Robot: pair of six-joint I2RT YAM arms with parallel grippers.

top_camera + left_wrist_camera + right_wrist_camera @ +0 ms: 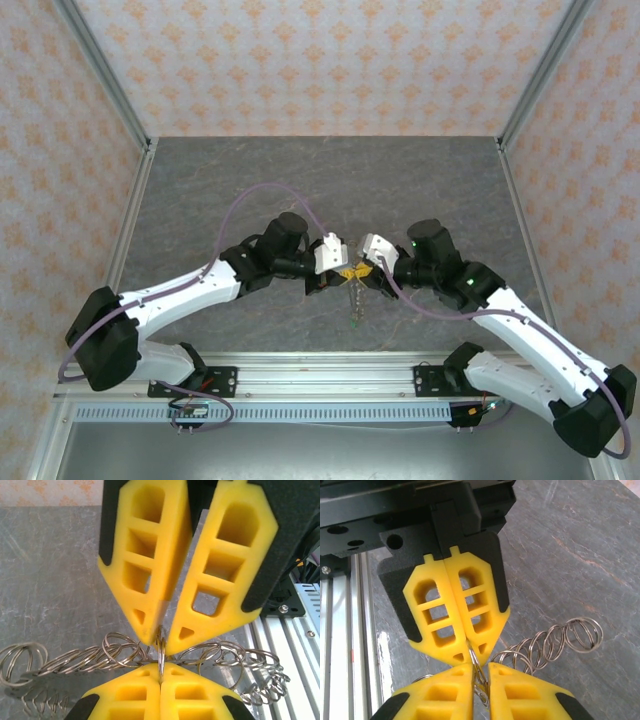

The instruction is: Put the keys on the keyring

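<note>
Both pairs of jaws meet tip to tip, but only the left pair is clamped down. Left jaws are pressed flat together with no gap along their seam, and they nip a wire ring at the very tip. Right jaws stand narrow, in a slim V that narrows at the tips around the same cluster of rings, with a thin gap showing further back.

Under the jaws lies the bench (pixel 250 180), grey and veined like stone. The left arm (pixel 180 295) and right arm (pixel 530 340), white with black joints, reach in from either side and bend toward each other so the jaws face one another. An aluminium rail (pixel 320 385) runs along the near edge of the bench, behind the jaws.

The keyring (pixel 90 657) is up off the bench, held between the two pairs of jaws. It looks like a string of linked silver wire rings. In the left wrist view it trails out to both sides of the pinch, and each run sags a little beside the jaw tips. In the right wrist view one run curls away beside the right jaws, over the stone. From above, a thin strand drops from where the jaws meet, on the rail side.

One ring (pixel 161 652) stands on edge right between the two sets of tips and bridges them. A pale sliver sits in the gap of the right jaws, and I cannot tell what it is. The keys are too small for me to pick out among the rings.
</note>
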